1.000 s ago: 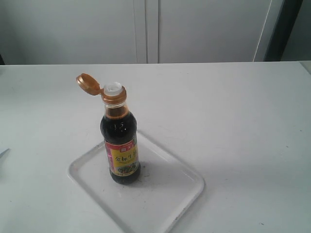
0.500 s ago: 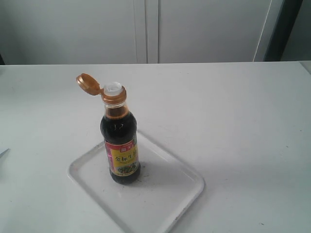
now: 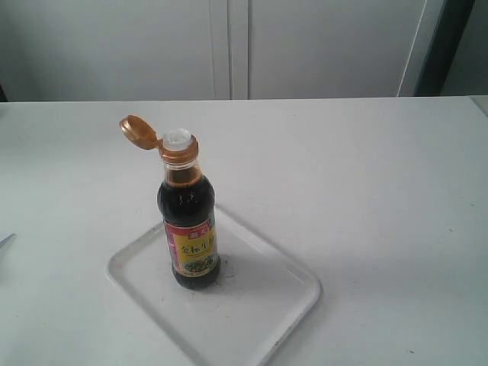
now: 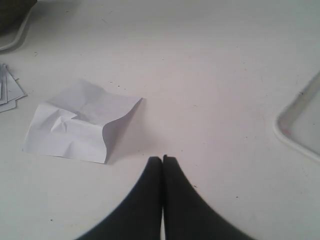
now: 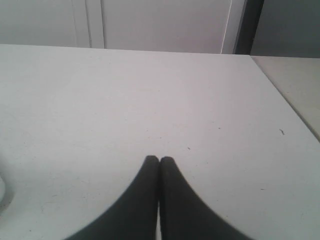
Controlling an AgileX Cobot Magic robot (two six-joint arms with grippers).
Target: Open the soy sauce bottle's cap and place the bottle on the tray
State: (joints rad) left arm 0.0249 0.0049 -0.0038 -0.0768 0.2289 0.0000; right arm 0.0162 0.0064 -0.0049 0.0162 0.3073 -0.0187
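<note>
The soy sauce bottle stands upright on the white tray in the exterior view. Its copper-orange cap is flipped back on its hinge, baring the white pour spout. Neither arm shows in the exterior view. In the left wrist view my left gripper is shut and empty above bare table, with a corner of the tray off to one side. In the right wrist view my right gripper is also shut on nothing, over bare table, with no bottle in that view.
A crumpled white paper sheet lies on the table close to the left gripper, with more paper edges beyond it. The table's edge runs near the right gripper. White cabinet doors stand behind the table.
</note>
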